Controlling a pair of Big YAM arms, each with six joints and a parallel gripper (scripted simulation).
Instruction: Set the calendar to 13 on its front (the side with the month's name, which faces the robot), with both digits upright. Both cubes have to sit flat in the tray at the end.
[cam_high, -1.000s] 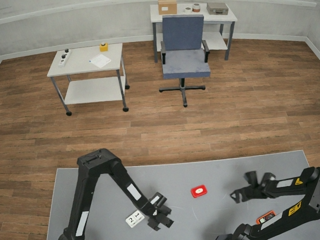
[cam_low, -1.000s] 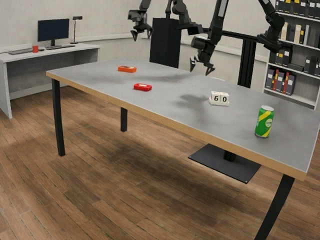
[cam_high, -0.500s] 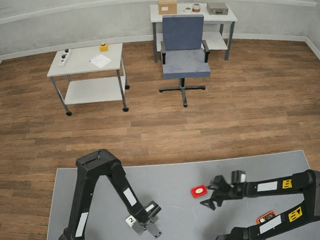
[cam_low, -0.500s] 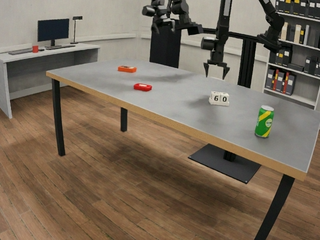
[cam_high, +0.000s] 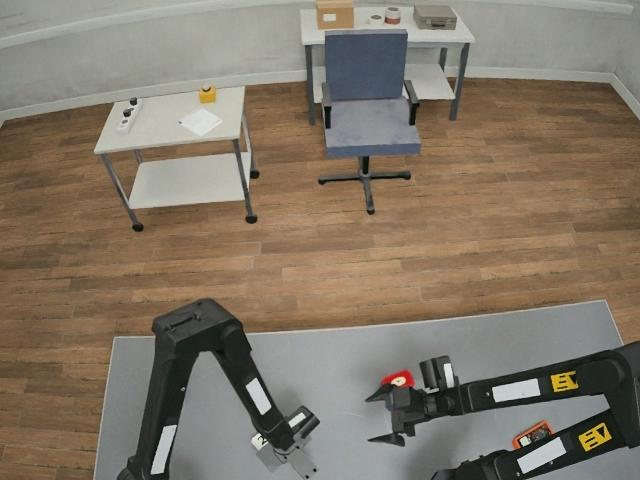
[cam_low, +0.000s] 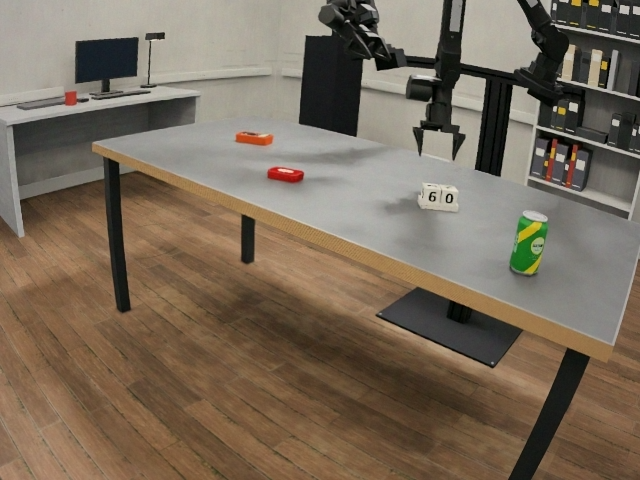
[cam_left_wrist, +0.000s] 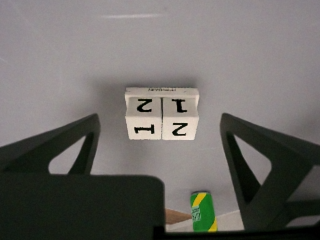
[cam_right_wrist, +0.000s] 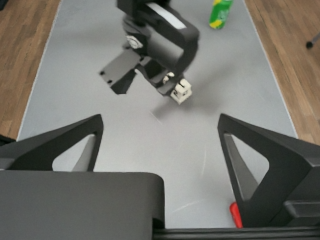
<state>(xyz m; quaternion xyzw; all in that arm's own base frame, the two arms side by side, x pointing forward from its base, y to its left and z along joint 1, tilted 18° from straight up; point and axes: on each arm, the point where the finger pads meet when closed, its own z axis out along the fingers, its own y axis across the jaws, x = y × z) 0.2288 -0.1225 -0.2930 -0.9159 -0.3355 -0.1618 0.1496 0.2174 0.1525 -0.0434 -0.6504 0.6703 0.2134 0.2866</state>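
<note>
Top view high over the tabletop (cam_high: 330, 361) (cam_low: 330, 206) (cam_left_wrist: 150, 45) (cam_right_wrist: 140, 135), angled across to floor and chair (cam_high: 367, 93), exterior off one side, aimed obliquely down, left wrist close above cubes (cam_left_wrist: 162, 119), right wrist farther, slanting along tabletop, can (cam_low: 528, 242) (cam_left_wrist: 202, 211) (cam_right_wrist: 220, 13) shared by exterior and both wrists.
</note>
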